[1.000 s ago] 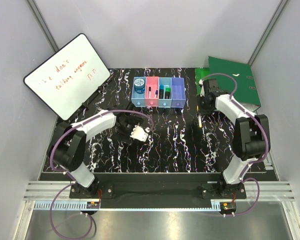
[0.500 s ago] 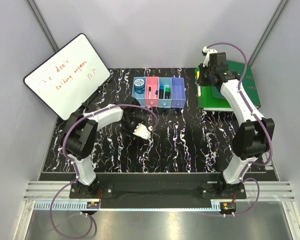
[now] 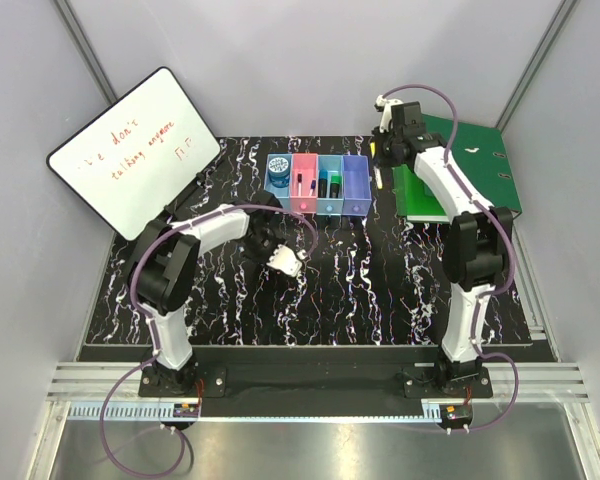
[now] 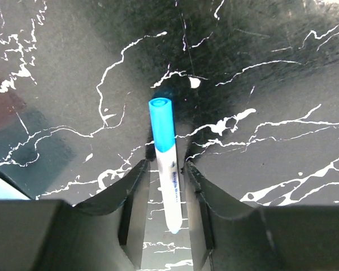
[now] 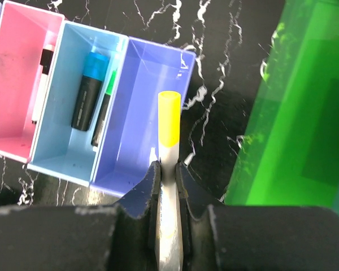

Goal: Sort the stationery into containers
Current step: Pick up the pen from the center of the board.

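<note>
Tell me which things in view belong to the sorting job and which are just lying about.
Belong to the job:
- row of four bins
- blue tape roll in the blue bin
- white marker in the pink bin
- pens in the light blue bin
- blue-capped marker between the left gripper's fingers
- yellow-capped marker held by the right gripper

Just lying about:
- whiteboard
- green binder

table [image 3: 360,280] black, white-veined | marker [image 4: 166,166] white, blue cap | highlighter [image 5: 169,130] yellow cap | binder [image 5: 305,113] green

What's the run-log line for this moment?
left fingers flank blue-capped white marker lying on black marbled table | right fingers shut on yellow-capped white marker above purple-blue plastic bin | phase: left pick, right place
</note>
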You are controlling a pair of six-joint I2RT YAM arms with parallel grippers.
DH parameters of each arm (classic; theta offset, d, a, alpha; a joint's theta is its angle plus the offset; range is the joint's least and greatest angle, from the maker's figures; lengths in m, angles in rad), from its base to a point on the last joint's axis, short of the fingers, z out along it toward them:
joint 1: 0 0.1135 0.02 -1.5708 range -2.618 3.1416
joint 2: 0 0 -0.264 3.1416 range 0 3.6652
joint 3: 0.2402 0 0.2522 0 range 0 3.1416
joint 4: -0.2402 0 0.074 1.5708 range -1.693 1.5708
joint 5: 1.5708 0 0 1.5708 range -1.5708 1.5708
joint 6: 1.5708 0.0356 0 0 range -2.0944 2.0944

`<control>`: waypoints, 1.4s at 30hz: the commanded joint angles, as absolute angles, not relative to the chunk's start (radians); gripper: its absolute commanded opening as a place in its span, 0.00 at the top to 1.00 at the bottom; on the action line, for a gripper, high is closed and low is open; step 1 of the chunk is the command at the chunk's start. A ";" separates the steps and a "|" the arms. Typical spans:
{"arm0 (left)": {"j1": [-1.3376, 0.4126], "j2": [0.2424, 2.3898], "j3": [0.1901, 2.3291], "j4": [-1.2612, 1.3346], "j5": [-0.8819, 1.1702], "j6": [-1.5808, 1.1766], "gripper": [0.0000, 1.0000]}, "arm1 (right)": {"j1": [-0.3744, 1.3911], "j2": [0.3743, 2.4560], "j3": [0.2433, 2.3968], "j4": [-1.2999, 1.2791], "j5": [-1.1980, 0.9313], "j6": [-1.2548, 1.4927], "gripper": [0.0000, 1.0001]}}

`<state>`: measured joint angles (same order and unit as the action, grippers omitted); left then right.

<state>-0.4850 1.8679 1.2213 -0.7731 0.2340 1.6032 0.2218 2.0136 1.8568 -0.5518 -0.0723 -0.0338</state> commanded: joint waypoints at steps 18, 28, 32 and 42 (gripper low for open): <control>-0.502 2.011 1.298 -0.950 0.218 1.651 0.91 | 0.281 2.252 2.134 -0.520 -0.113 -0.035 1.00; -0.503 1.996 1.416 -0.959 0.294 1.533 1.00 | 0.322 2.272 2.053 -0.520 -0.117 -0.038 1.00; -0.502 1.961 1.469 -0.968 0.340 1.476 1.00 | 0.324 2.269 2.010 -0.517 -0.107 -0.040 0.99; -0.502 1.878 1.594 -1.019 0.446 1.315 1.00 | 0.324 2.279 1.939 -0.503 -0.075 -0.069 0.96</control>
